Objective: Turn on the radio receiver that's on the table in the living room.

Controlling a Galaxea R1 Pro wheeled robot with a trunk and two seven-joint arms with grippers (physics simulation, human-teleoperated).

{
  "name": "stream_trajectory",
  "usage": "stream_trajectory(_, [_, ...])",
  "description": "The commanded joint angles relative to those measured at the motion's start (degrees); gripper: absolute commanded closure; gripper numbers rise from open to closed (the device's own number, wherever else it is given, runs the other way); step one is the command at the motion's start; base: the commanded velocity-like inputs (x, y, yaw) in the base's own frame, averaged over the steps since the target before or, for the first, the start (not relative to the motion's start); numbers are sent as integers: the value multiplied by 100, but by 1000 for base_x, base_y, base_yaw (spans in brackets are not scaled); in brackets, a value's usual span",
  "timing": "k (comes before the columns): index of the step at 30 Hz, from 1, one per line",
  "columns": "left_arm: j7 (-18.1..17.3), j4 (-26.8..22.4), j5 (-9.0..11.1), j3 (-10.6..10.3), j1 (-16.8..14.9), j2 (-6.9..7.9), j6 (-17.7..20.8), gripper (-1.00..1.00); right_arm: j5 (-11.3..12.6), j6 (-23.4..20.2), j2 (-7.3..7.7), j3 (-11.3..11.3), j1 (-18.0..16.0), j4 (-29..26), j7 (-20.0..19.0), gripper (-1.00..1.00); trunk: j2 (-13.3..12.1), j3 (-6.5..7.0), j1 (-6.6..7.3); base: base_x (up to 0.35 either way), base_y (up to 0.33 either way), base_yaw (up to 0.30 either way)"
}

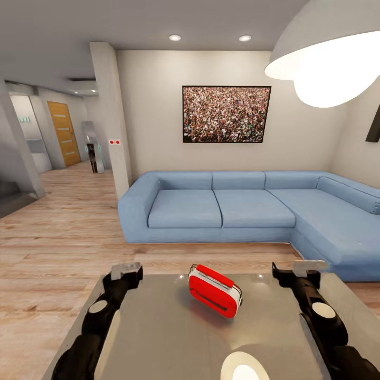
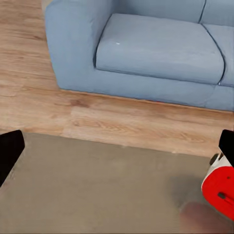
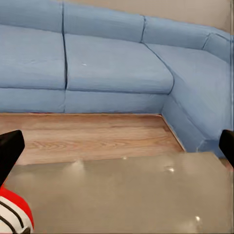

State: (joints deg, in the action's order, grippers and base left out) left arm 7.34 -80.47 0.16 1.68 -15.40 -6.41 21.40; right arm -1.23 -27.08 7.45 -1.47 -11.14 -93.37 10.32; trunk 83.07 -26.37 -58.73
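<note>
Radio receiver (image 1: 215, 291) is sitting tilted near the middle of the far half of the grey tabletop (image 1: 158, 338), between the two arms and touching neither. Both arms reach forward over the tabletop, one along each side, dark and jointed with pale round caps. The left pincer (image 1: 125, 271) is out near the far left corner, the right pincer (image 1: 298, 270) near the far right corner, both apart from the radio.

In each wrist view the two dark fingertips (image 2: 9, 152) sit at opposite edges of the picture with nothing between them, so both pincers are spread wide and holding nothing.

Stuff that's cut off: the left wrist view only catches one end of the radio, red with a bit of white, and the right wrist view gets just a red and white corner. The arms run out of the head view at the bottom.

The radio itself is bright red with rounded corners, white end panels, a thin metal handle and a dark slot on its face. Behind the tabletop is wood floor (image 1: 68, 232), then a blue corner sofa (image 1: 237, 208).
</note>
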Motion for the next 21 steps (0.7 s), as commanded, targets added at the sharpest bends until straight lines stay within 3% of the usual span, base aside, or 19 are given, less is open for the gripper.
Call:
stream_trajectory(1, [94, 144, 3, 0, -118, 2, 7, -100, 4, -117, 2, -1, -116, -1, 10, -100, 1, -1, 0, 0, 0, 0])
stream_trajectory(5, [428, 1212, 2, 1, -944, 61, 6, -100, 15, -601, 9, -2, -874, 103, 32, -100, 1, -1, 0, 0, 0, 0])
stream_trajectory(11, [510, 2392, -5, 7, -1816, 172, 5, -100, 17, -1347, 10, -2, -1868, 428, 26, -100, 1, -1, 0, 0, 0, 0])
stream_trajectory(15, [520, 2716, -7, 8, -2115, 183, 23, -100, 25, -1972, 7, 4, -2712, 966, 9, -100, 1, -1, 0, 0, 0, 0])
stream_trajectory(21, [495, 2787, 8, 2, -2185, 179, 64, -100, 48, -2686, -19, 76, -3674, 1994, -180, -100, 1, -1, 0, 0, 0, 0])
